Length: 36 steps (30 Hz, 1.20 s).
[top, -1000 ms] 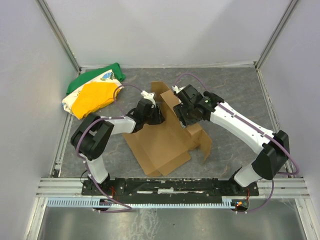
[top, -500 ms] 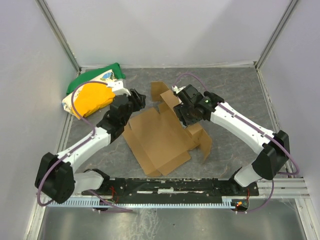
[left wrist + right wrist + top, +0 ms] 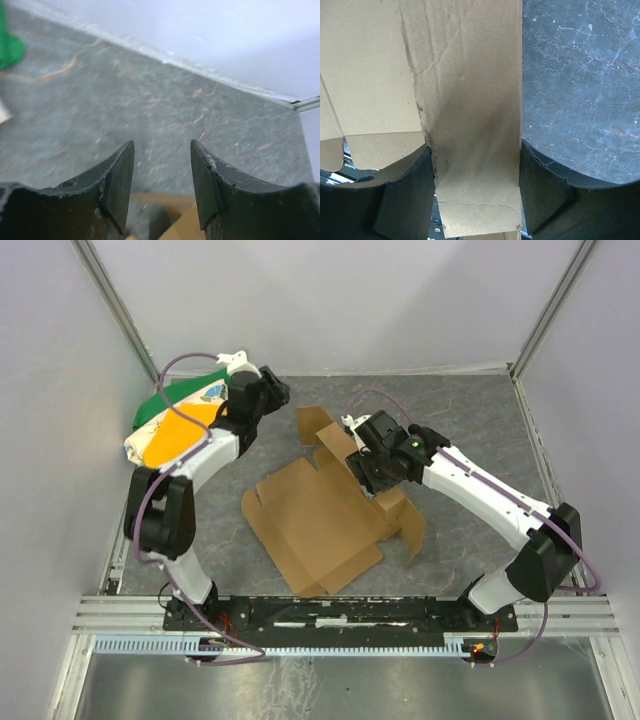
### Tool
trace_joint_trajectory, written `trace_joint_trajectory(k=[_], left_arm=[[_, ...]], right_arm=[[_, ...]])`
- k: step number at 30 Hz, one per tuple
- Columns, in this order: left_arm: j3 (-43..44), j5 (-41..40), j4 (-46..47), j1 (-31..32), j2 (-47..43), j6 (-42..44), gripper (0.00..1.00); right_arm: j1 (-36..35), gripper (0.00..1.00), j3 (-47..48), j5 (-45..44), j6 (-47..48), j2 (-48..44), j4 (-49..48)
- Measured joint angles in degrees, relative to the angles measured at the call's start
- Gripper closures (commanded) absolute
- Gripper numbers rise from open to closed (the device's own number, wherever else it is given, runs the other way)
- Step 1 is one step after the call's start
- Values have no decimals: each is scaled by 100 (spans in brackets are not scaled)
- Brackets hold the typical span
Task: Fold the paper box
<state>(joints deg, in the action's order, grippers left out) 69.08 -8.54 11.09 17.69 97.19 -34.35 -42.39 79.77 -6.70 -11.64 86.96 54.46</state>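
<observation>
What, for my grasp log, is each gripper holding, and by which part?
The right gripper clasps the paper box by a narrow flap, its side edges between the fingers. The left gripper is open, holding nothing.

The paper box (image 3: pixel 315 520) was matt brown cardboard, creased, its strip edge rough and fibrous in the right wrist view. The table (image 3: pixel 470 420) top was dark grey, stone-veined, with a faint sheen. The left gripper (image 3: pixel 162 150) had fingers (image 3: pixel 115 185) of dull black plastic, scuffed pale at the edges. The right arm (image 3: pixel 480 490) wore a smooth, glossy white shell. The cloth bundle (image 3: pixel 180 430) looked soft and matt. The front rail (image 3: pixel 120 612) was brushed metal.
</observation>
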Motion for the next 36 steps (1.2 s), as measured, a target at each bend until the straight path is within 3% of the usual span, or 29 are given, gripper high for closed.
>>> trace_joint_trajectory(k=[9,13,17,21,23,28,36], left_arm=[[2212,1296,120,-442,2055,-461,54],[2830,2013,-212,-686,2621,-671,45],[2046,2380,-168,-732,2203,-667,38],[98,2544,295,-682,909,-575,34],[-457,2645,595,-658,411,-479,33],[-634,2813,1047,-507,136,-37,32],[-437,2684,802,-280,138,905,35]], right_arm=[[0,55,0,61,87,-2,0],[0,55,0,61,105,0,2],[0,55,0,66,107,0,0],[0,55,0,98,107,0,-7],[0,55,0,144,105,0,-13],[0,55,0,225,105,0,-44],[2,55,2,282,107,4,-46]])
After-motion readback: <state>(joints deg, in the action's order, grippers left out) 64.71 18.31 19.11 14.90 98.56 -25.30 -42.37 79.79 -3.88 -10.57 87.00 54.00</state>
